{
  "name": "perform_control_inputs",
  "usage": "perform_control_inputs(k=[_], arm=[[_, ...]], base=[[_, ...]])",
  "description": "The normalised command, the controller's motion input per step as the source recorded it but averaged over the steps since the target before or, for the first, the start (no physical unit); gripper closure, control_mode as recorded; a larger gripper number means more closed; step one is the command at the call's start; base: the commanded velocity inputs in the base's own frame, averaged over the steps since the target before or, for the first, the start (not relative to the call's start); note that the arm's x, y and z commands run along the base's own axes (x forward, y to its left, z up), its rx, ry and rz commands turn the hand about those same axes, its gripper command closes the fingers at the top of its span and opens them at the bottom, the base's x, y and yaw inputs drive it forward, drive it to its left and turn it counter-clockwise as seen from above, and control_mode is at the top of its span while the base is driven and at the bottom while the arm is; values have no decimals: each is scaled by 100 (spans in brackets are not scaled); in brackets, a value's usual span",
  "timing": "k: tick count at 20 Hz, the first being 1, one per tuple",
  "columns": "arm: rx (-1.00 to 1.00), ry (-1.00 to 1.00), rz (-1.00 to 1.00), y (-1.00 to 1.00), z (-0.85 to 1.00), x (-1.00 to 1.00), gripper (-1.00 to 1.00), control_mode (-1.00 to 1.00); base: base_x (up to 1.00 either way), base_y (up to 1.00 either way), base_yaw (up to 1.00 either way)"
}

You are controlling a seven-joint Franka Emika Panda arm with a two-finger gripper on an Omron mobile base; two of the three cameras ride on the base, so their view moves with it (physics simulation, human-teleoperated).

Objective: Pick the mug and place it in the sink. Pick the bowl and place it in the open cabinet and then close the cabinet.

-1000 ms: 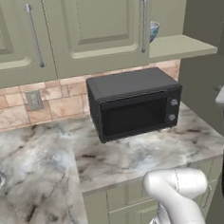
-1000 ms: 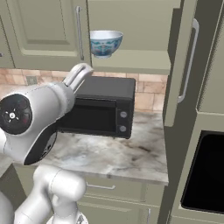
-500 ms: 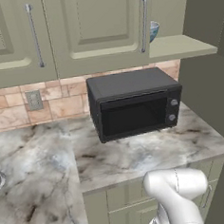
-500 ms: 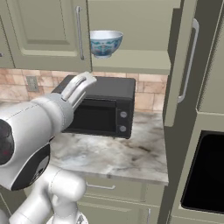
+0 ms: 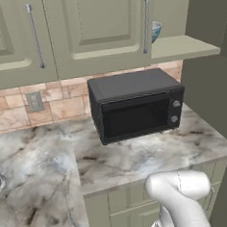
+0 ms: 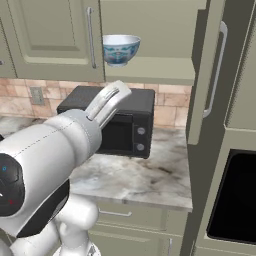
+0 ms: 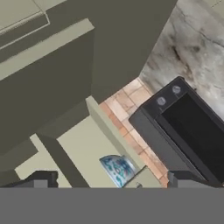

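Note:
The bowl [image 6: 120,49], white with blue-green pattern, stands on the shelf [image 6: 155,70] of the open cabinet, above the microwave. Its rim peeks out behind a closed door's edge in the left base view [image 5: 155,31]. The cabinet door [image 6: 210,75] stands swung out to the right, its bar handle [image 6: 218,70] on the outer side, facing right. In the hand view my gripper [image 7: 111,181] is open, fingertips [image 7: 41,179] wide apart, nothing between them; the bowl [image 7: 117,169] shows just beyond them, with the door [image 7: 109,43] above. The mug and the sink are out of view.
A black microwave [image 5: 134,104] sits on the marble counter [image 5: 138,157] under the shelf. Closed green wall cabinets [image 5: 94,30] run to the left. A dark built-in oven [image 6: 235,195] is at the right. My white forearm [image 6: 60,145] takes up the foreground in the right base view.
My arm has come down in the right base view, and its dark part has left the right edge of the left base view. The bowl and door have not moved.

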Motion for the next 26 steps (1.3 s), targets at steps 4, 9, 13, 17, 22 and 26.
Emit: perform_control_inputs(k=[4,9,13,17,22,26], arm=[[0,2,-2,-41,24,-47,-100,-100],[-11,5,-2,-61,5,-47,-100,-100],[-26,17,-3,-54,0,-22,-100,-100],[-36,24,-4,-52,0,-2,-100,-100],[-36,9,-1,-49,0,0,-100,-100],[-24,-1,0,-27,-2,0,-100,-100]], base=[[0,0,0],[0,0,0],[0,0,0],[0,0,0],[0,0,0],[0,0,0]])
